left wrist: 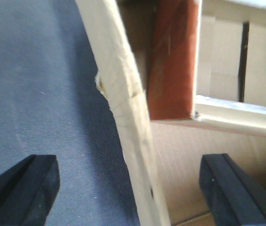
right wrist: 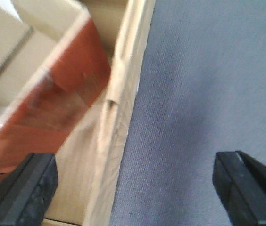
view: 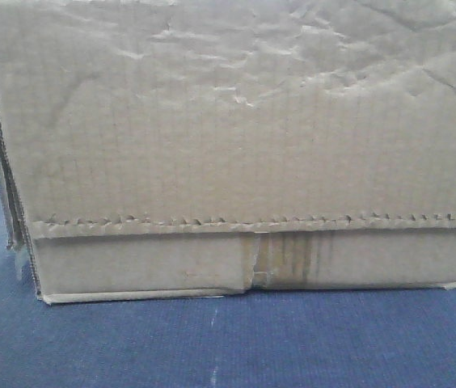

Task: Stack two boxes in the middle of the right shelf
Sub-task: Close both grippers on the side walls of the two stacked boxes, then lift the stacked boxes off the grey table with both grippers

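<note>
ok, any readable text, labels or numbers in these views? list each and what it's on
None to read in any view.
The box face is bare wrinkled cardboard, and the tape at its seam is yellowed and unprinted.
The red-brown panel in the wrist views and the blue surface under the box carry no marks.

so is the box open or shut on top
Open: the left hand and right hand each straddle a bare wall edge of the box, and both wrist views see down inside it.
</note>
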